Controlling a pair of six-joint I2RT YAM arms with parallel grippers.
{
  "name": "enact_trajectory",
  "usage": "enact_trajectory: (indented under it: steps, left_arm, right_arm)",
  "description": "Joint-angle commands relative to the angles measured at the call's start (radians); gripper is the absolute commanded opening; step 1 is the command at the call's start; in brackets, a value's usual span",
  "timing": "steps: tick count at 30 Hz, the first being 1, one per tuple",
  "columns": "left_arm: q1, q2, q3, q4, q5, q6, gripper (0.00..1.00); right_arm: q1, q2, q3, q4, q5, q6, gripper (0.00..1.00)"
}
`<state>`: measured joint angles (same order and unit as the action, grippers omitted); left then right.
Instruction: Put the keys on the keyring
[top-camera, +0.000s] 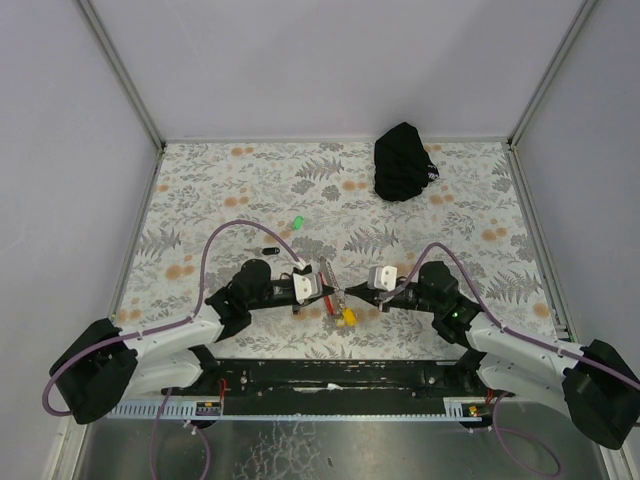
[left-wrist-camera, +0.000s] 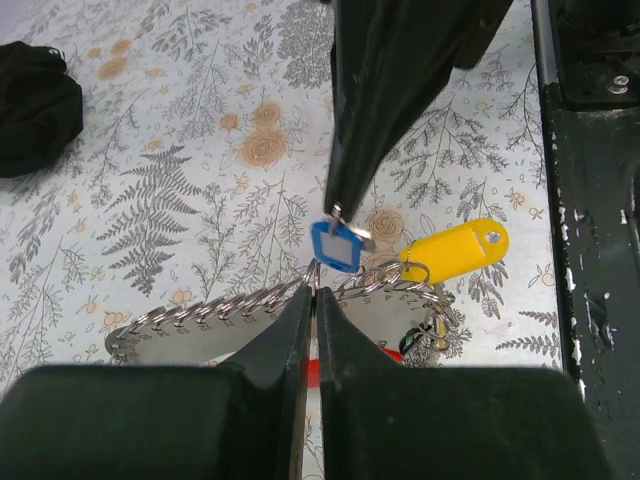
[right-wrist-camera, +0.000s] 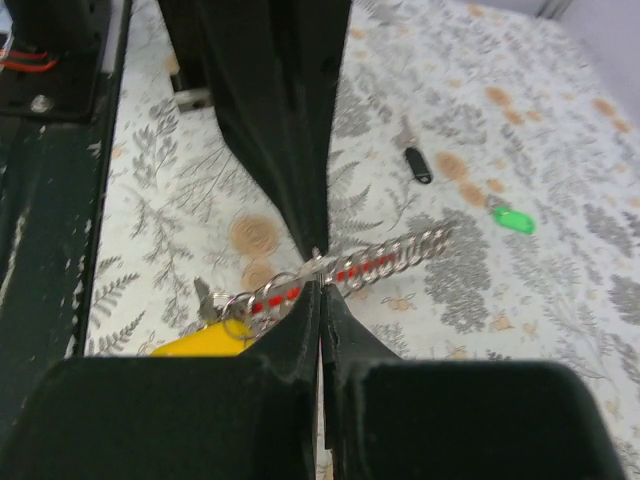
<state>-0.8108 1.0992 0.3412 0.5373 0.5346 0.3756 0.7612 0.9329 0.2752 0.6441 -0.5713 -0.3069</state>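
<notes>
The keyring (top-camera: 326, 272) hangs between both grippers near the table's front middle, with its silvery chain (left-wrist-camera: 200, 316), red strap (left-wrist-camera: 311, 372) and yellow tag (left-wrist-camera: 455, 250). My left gripper (top-camera: 333, 293) (left-wrist-camera: 314, 292) is shut on the keyring's ring. My right gripper (top-camera: 355, 293) (left-wrist-camera: 338, 208) is shut on the blue key (left-wrist-camera: 335, 246) and holds it against the ring, tip to tip with the left gripper. In the right wrist view my right gripper (right-wrist-camera: 320, 286) hides the blue key, and the chain (right-wrist-camera: 392, 262) runs behind it. The green key (top-camera: 297, 222) (right-wrist-camera: 513, 219) lies on the table farther back.
A small black oblong piece (top-camera: 269, 250) (right-wrist-camera: 417, 165) lies left of the grippers. A black cloth bag (top-camera: 403, 160) (left-wrist-camera: 35, 105) sits at the back right. Metal frame posts stand at the table's back corners, and the black base rail (top-camera: 330, 375) runs along the front edge.
</notes>
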Motion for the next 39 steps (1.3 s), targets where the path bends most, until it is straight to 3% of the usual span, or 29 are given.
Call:
enact_trajectory:
  steps: [1,14,39]
  left_arm:
    - [-0.001,-0.037,-0.007,0.097,0.023,0.018,0.0]
    - [-0.001,-0.017,-0.009,0.121,0.058,0.001,0.0]
    - [-0.001,-0.022,-0.02,0.151,0.071,-0.018,0.0]
  right_arm:
    - [0.009,0.017,0.09,-0.148,-0.106,-0.101,0.0]
    - [0.009,0.006,0.045,-0.059,-0.049,-0.094,0.0]
    - [0.008,0.035,0.051,-0.07,-0.08,-0.095,0.0]
